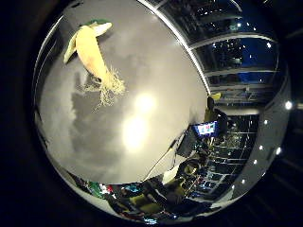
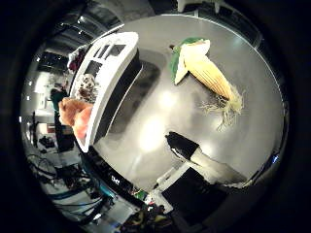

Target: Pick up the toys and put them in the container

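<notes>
Only a small part of the hand (image 2: 194,160) shows, so I cannot tell how open it is. It holds nothing I can see. Nearby, the corn toy (image 2: 206,70) lies flat on the grey tabletop (image 1: 142,71), apart from the white bin (image 2: 104,77), whose inside is mostly hidden.

Partly hidden behind the container (image 2: 104,82) rim: orange toy (image 2: 77,116). Too blurred to identify: clutter beyond table (image 1: 142,156) edge.

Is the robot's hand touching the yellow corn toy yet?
Apart. In the thumb side palm view, bare grey table shows between the white and black hand and the yellow plush corn toy with green husk.
</notes>
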Controlling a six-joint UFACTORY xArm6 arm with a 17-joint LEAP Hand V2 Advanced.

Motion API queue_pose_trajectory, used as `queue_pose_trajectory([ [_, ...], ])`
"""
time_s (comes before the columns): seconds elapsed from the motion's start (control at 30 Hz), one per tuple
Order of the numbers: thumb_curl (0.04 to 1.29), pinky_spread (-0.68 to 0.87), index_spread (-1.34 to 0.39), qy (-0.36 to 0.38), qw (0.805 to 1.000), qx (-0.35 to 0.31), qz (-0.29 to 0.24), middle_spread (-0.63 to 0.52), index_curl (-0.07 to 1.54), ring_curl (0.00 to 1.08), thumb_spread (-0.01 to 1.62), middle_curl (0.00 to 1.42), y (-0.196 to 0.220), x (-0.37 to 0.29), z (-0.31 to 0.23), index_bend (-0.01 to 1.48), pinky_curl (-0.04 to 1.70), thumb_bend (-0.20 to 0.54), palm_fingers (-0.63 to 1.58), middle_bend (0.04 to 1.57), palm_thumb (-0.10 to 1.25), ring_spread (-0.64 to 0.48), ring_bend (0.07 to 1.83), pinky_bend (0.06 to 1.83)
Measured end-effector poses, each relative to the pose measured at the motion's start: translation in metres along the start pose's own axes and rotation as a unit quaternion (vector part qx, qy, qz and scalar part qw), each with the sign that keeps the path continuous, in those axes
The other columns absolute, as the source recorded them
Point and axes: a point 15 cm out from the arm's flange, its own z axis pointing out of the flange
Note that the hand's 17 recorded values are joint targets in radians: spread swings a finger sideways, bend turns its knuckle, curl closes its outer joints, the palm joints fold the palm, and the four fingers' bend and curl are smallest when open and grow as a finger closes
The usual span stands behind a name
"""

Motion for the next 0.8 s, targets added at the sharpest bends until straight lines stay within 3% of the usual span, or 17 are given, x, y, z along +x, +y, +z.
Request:
queue_pose_trajectory([
  [0.4,0.32,0.43,-0.29,-0.008,0.998,-0.054,0.013,0.01,0.31,0.23,0.89,0.33,-0.048,0.023,0.052,0.19,0.25,-0.034,0.26,0.21,0.59,0.07,0.26,0.40],
  [0.63,0.32,0.42,-0.31,-0.016,0.995,-0.092,0.017,0.01,0.39,0.20,0.89,0.31,-0.035,0.028,0.082,0.42,0.23,-0.030,0.33,0.18,0.58,0.07,0.17,0.30],
  [0.67,0.32,0.42,-0.34,-0.016,0.995,-0.094,0.017,-0.01,0.42,0.19,0.90,0.30,-0.034,0.028,0.085,0.52,0.22,-0.026,0.36,0.18,0.59,0.07,0.16,0.27],
  [0.8,0.36,0.39,-0.44,-0.015,0.996,-0.090,0.019,-0.15,0.53,0.14,0.91,0.34,-0.033,0.033,0.090,0.87,0.18,0.049,0.58,0.30,0.84,-0.04,0.14,0.15],
])
